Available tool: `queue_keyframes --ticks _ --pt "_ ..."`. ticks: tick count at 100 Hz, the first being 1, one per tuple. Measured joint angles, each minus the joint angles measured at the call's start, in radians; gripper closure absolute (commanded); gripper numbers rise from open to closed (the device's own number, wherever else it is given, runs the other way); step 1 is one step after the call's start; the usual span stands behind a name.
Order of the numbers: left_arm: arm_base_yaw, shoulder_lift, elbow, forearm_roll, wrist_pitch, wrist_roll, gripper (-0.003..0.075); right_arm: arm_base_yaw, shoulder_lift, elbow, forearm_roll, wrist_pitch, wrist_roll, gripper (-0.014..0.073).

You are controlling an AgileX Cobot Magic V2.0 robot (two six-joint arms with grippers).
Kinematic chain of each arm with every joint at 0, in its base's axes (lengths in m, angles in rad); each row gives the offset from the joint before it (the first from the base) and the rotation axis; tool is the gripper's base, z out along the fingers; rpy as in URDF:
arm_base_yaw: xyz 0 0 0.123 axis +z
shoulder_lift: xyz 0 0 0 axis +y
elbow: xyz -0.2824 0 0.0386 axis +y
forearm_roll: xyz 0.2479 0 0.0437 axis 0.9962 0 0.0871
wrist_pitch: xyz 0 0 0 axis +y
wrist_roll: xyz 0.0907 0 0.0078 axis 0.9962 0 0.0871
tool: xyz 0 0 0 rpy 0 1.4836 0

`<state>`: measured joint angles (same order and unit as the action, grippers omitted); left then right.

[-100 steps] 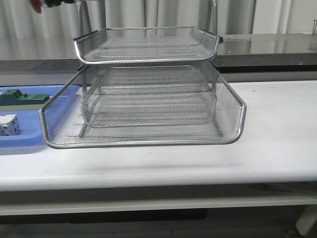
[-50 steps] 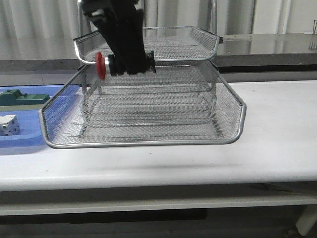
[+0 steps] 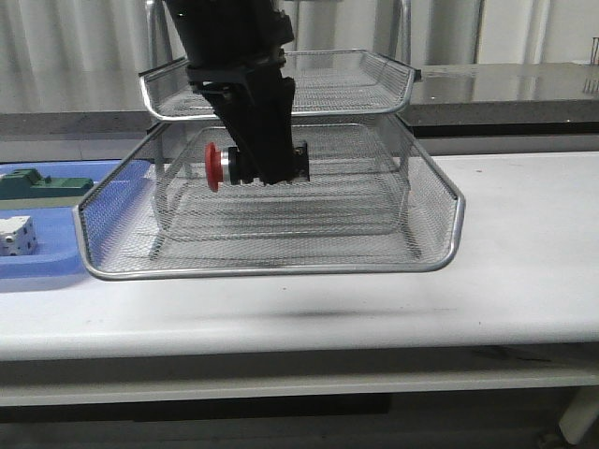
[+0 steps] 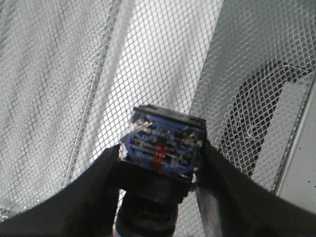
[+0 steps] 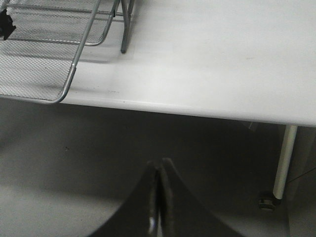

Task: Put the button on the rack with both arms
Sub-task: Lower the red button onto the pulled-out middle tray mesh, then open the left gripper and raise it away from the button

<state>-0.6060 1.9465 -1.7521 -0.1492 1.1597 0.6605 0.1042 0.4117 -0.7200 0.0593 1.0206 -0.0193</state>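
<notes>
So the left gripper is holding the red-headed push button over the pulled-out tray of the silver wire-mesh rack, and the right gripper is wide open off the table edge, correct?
Not quite. The right wrist view shows the right gripper shut and empty, fingers pressed together. The rest holds: the left gripper holds the red-headed push button over the silver wire-mesh rack.

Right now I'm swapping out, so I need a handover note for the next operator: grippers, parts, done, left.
Left gripper: shut on the button, held sideways, red head to the left, above the pulled-out tray of the rack.
Right gripper: shut, holding nothing, off the table's edge.
Done: button picked up and brought over the rack.
Left: lower it, release, withdraw.
</notes>
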Motion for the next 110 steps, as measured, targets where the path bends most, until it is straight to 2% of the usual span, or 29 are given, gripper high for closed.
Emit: queue_keyframes --ticks 12,44,66,110 --pt "0.0 0.0 0.0 0.0 -0.004 0.0 0.0384 0.0 0.0 0.0 0.0 0.0 0.0 0.0662" --pt "0.0 0.0 0.0 0.0 -0.004 0.0 0.0377 0.0 0.0 0.0 0.0 0.0 0.0 0.0662" --pt "0.0 0.0 0.0 0.0 -0.004 0.0 0.0267 0.0 0.0 0.0 0.0 0.0 0.0 0.0662" --pt "0.0 0.0 -0.017 0.0 0.021 -0.005 0.0265 0.0 0.0 0.0 0.0 0.0 0.0 0.0662"
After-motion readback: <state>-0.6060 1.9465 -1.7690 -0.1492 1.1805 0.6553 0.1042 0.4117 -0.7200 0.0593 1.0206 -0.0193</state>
